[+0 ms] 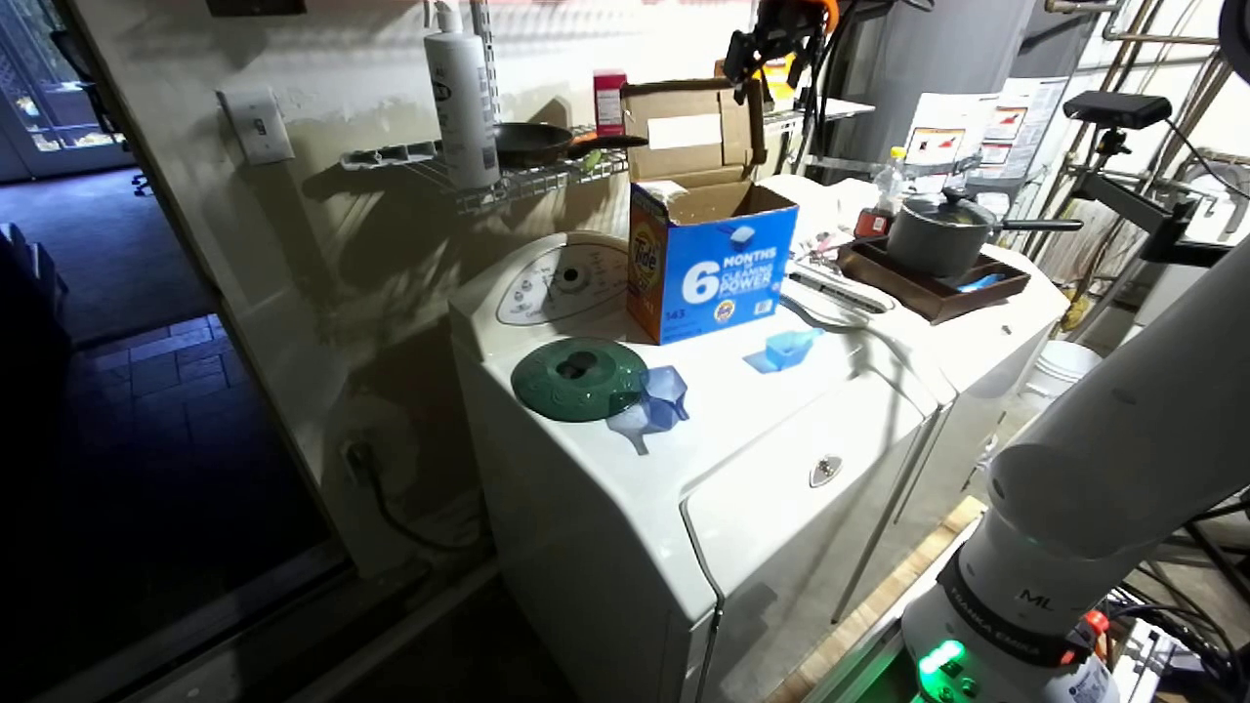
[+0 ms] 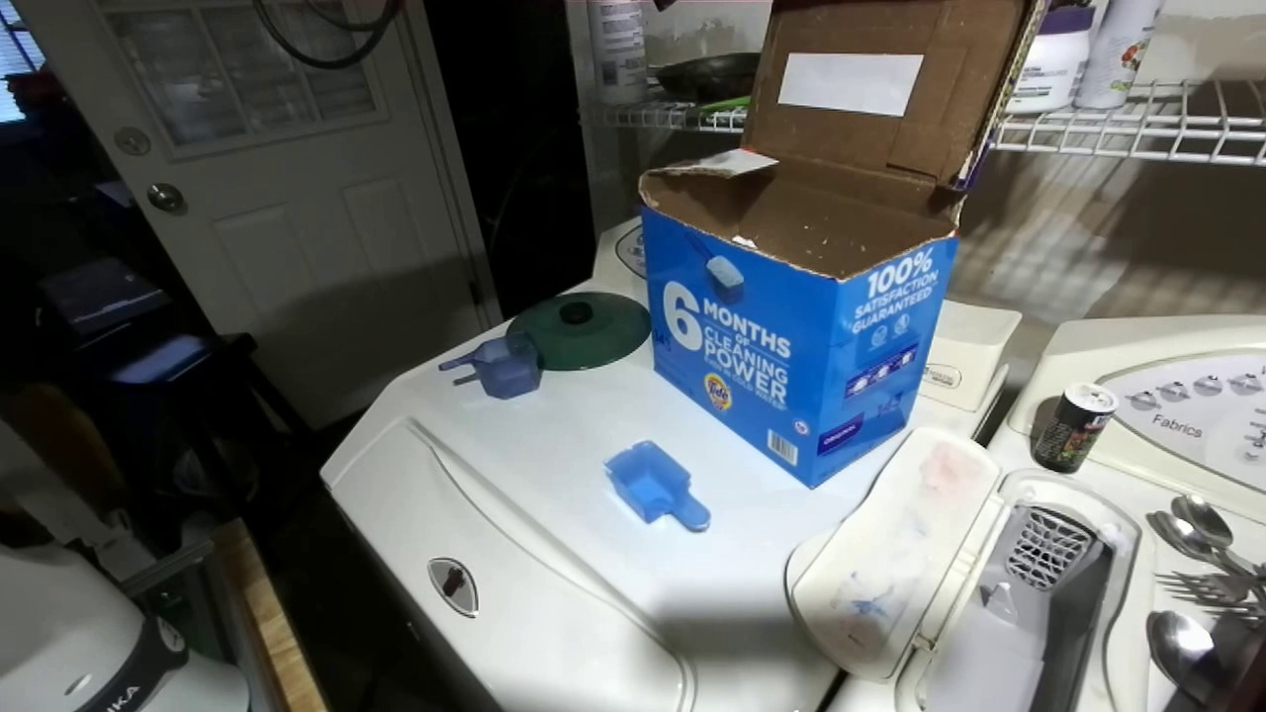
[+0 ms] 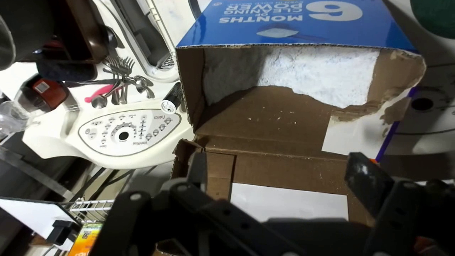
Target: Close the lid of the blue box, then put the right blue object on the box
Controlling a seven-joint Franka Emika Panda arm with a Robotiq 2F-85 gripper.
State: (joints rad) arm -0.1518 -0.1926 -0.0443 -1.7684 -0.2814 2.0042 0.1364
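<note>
The blue box [image 1: 732, 283] [image 2: 752, 346] [image 3: 245, 33] stands upright on a white machine, its top uncovered. Its brown lid [image 1: 684, 162] [image 2: 841, 138] [image 3: 284, 170] is raised at the back, a white label on its inner face. Ahead of the box's front lies the right blue object [image 1: 789, 349] [image 2: 648, 483], a pale-blue scoop; a darker blue scoop [image 1: 666, 391] [image 2: 509, 366] sits to its left in both exterior views. My gripper [image 3: 277, 161] is open, fingers wide apart with nothing between them. In an exterior view the gripper [image 1: 754, 68] hangs by the lid's upper right corner.
A green pot lid [image 1: 576, 391] [image 2: 584, 331] lies beside the box. Behind it runs a wire shelf [image 2: 1137, 138] holding bottles and a pan [image 1: 532, 144]. An open white case [image 2: 910, 554], a small can [image 2: 1076, 427], cutlery and a brown tray [image 1: 928, 303] with a pot stand to the right.
</note>
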